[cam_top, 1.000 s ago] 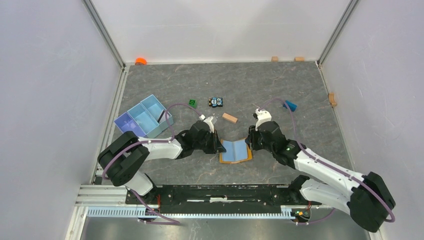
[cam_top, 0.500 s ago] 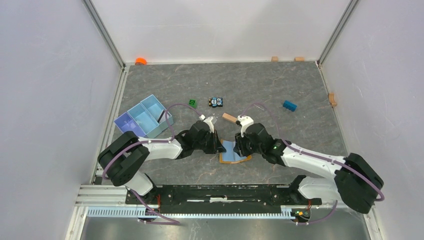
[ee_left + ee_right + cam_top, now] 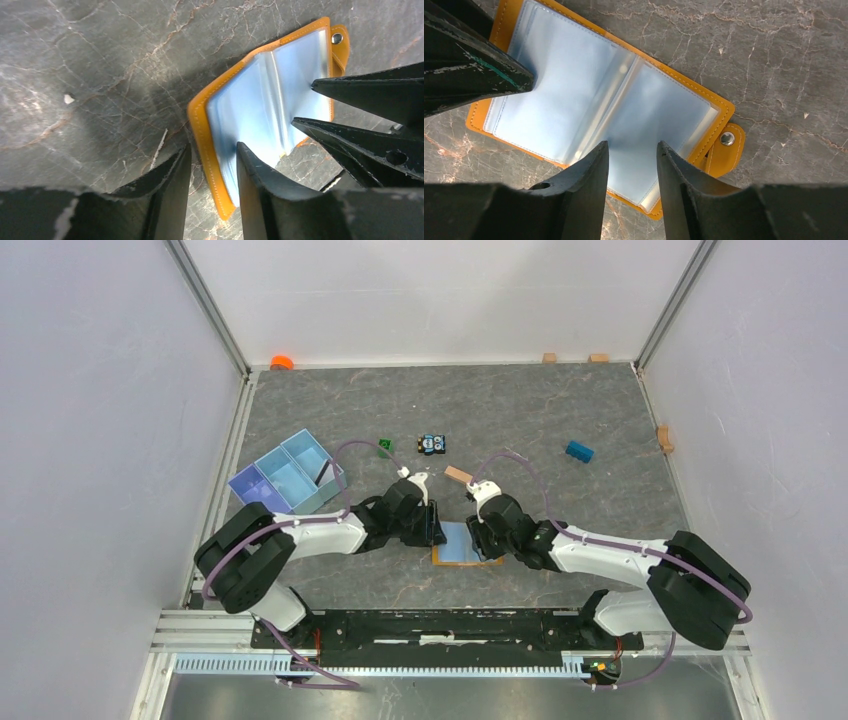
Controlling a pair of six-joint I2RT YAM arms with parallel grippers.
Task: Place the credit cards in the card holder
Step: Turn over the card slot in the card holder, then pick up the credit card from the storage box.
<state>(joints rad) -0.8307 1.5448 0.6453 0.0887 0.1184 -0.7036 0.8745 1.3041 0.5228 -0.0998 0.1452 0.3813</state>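
The card holder (image 3: 462, 544) lies open on the table, orange outside, pale blue pockets up. In the left wrist view (image 3: 270, 100) its orange edge passes between the fingers of my left gripper (image 3: 214, 147), which is open; one finger is over the pale inside. My right gripper (image 3: 632, 144) is open just above the holder's page (image 3: 574, 95) beside the snap tab (image 3: 726, 140). From above, the left gripper (image 3: 437, 526) and the right gripper (image 3: 478, 538) flank the holder. No credit card shows distinctly.
A light blue divided tray (image 3: 288, 480) with a thin dark item (image 3: 322, 472) stands at the left. A green cube (image 3: 385, 446), a toy car (image 3: 432, 445), a wooden block (image 3: 459, 476) and a blue block (image 3: 579, 451) lie behind.
My right arm has swung left and its gripper now sits over the holder's right half. The holder has shifted slightly left and lies flatter. The left arm has barely moved.
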